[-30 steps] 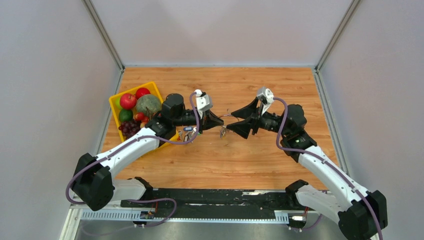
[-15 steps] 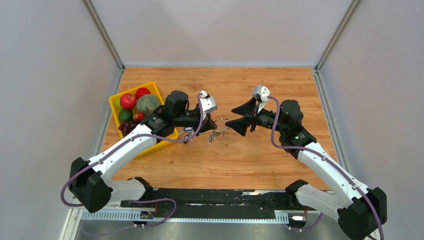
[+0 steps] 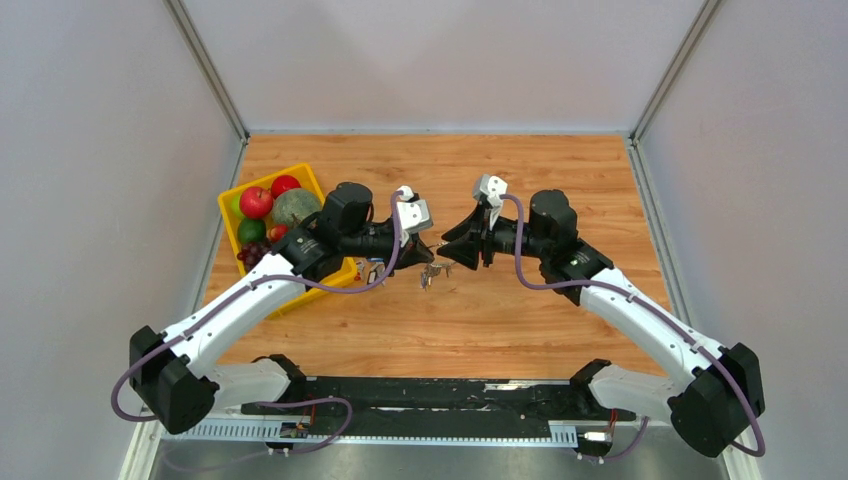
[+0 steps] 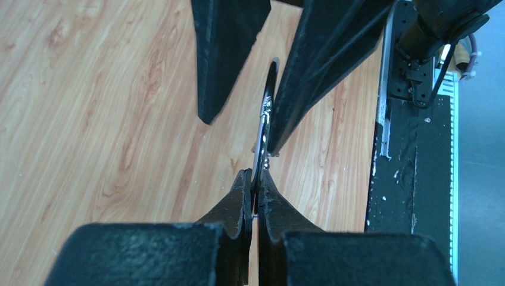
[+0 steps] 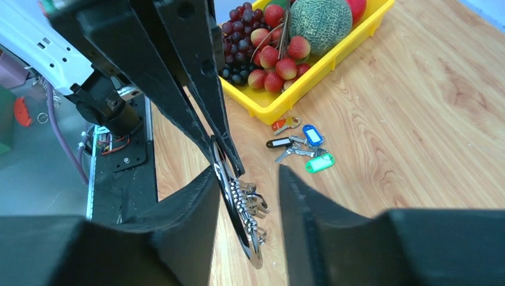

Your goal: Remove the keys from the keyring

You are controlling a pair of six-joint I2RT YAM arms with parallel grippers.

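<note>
The keyring (image 5: 238, 214), a thin silver loop with several small metal rings (image 5: 253, 205) on it, hangs in the air over the table. My left gripper (image 4: 253, 179) is shut on the keyring's edge (image 4: 262, 128). My right gripper (image 5: 247, 173) is open, and its fingers (image 4: 229, 53) straddle the ring's other side with the ring close against one finger. In the top view the two grippers (image 3: 428, 258) (image 3: 447, 250) meet tip to tip. A bunch of loose keys (image 5: 301, 146) with green, blue, black and red heads or tags lies on the wood beside the basket.
A yellow basket (image 3: 228, 203) of fruit stands at the left, just behind my left arm, and also shows in the right wrist view (image 5: 309, 77). The black base rail (image 4: 411, 179) runs along the table's near edge. White walls close in three sides.
My right arm has moved left toward the left gripper, and its open fingers now sit around the ring. My left gripper has shifted slightly, still holding the ring.
</note>
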